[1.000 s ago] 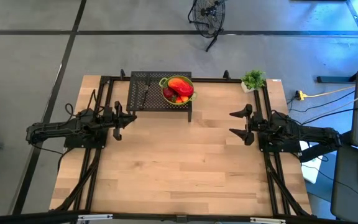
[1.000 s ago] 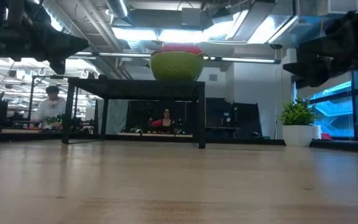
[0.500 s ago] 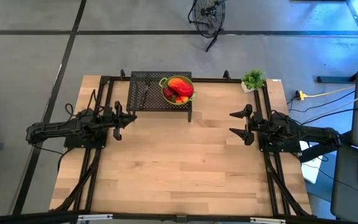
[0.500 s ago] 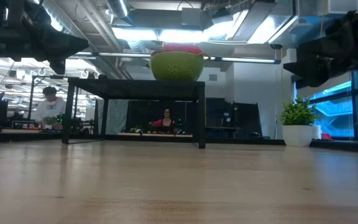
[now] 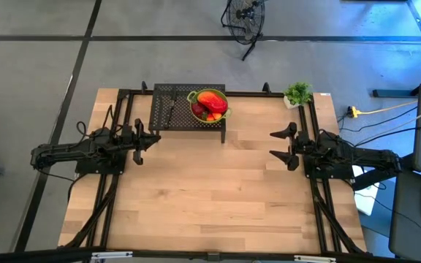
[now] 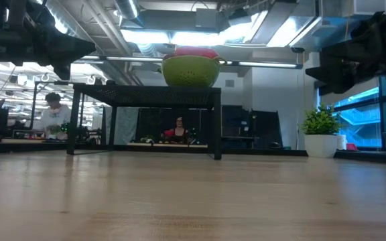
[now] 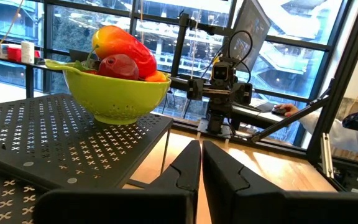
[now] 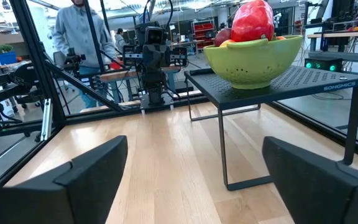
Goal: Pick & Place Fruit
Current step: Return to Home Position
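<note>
The fruit [image 5: 210, 103] is heaped in a lime-green bowl [image 5: 199, 111] that stands on a black perforated rack [image 5: 174, 117] at the table's far edge. In the left wrist view a red-orange piece [image 7: 126, 45] and a dark red round one [image 7: 118, 65] show above the bowl's rim [image 7: 114, 93]. A glossy red piece [image 8: 252, 22] tops the heap in the right wrist view. My left gripper [image 5: 140, 139] waits shut at the table's left, level, clear of the rack. My right gripper [image 5: 281, 146] waits open at the table's right, pointing toward the middle.
A small potted plant [image 5: 297, 93] stands at the far right corner. The rack stands on thin legs [image 8: 224, 155] with room beneath it. Bare wooden tabletop [image 5: 210, 190] stretches between the arms and toward the near edge. People [image 8: 79, 37] work in the room beyond the table.
</note>
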### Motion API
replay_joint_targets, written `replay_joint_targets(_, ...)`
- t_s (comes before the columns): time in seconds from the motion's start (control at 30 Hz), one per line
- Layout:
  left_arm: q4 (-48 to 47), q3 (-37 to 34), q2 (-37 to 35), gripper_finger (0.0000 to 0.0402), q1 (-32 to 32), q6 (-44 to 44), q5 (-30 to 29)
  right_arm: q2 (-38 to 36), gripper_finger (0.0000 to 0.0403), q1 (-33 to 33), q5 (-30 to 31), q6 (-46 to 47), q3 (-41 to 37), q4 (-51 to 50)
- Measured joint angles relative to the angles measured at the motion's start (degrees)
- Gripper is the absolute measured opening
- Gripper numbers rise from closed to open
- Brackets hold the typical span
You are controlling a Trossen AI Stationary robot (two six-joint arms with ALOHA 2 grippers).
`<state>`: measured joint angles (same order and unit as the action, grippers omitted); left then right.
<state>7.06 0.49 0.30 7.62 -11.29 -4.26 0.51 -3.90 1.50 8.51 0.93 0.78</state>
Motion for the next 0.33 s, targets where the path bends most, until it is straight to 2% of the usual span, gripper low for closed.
replay_joint_targets(0.33, 0.0, 0.0, 0.0, 0.0008, 0.0, 0.0, 0.0, 0.0, 0.0391, 0.0, 0.0, 0.0, 0.0, 0.0)
